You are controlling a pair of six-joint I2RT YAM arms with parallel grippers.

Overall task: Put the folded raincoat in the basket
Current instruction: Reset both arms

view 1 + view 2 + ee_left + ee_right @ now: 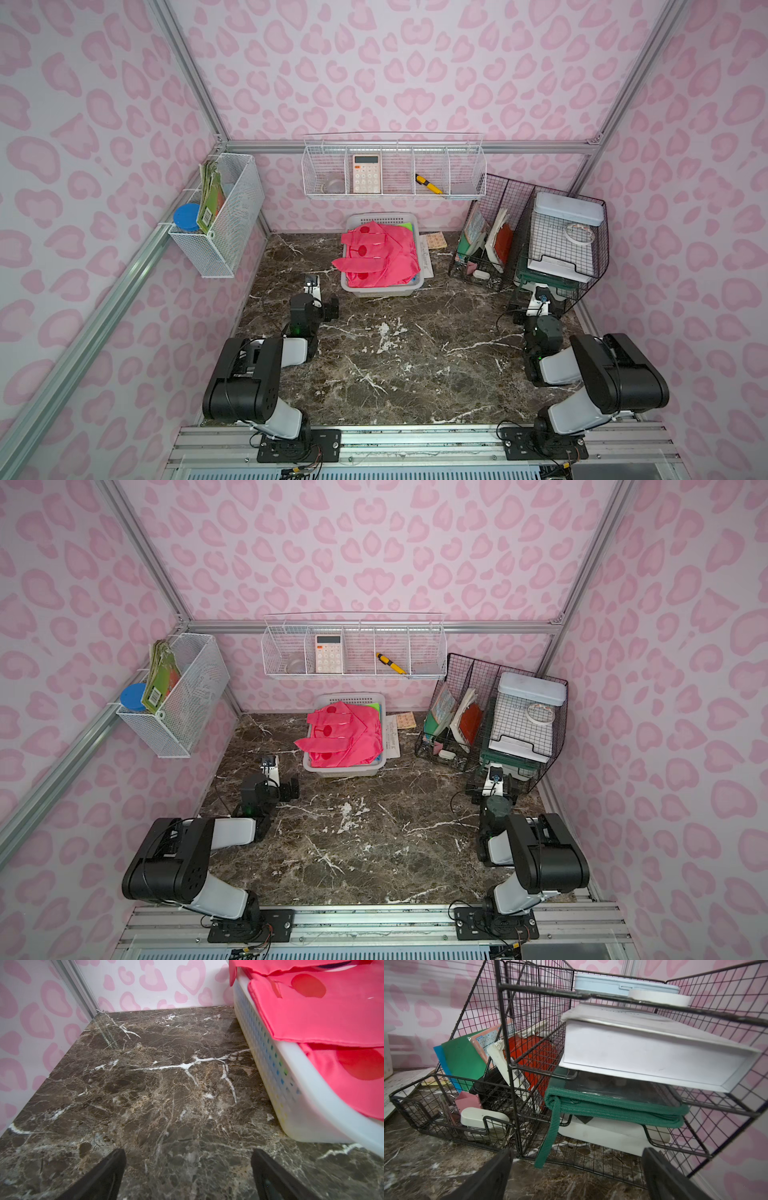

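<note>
the folded pink raincoat with red spots (380, 253) is seen lying in the white perforated plastic basket (384, 289) at the dark marble bench's (395, 365) back edge. its long axis runs front to back, and one fold is draped over the left rim. the left gripper (188, 1167) and right gripper (577, 1172) are spread wide, nothing between them. the right gripper faces a black wire rack (529, 990).

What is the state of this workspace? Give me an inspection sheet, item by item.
surface: dark veined marble table, no spills seen.
job's things: pink raincoat lies in the white basket, one fold hanging over its rim.
clutter: papers beside the basket; black wire racks packed with stationery.
grippers: left gripper and right gripper open, holding nothing.
cables: black lead loops beside the right arm.
surroundings: pink patterned walls; white wire baskets hold a calculator.
</note>
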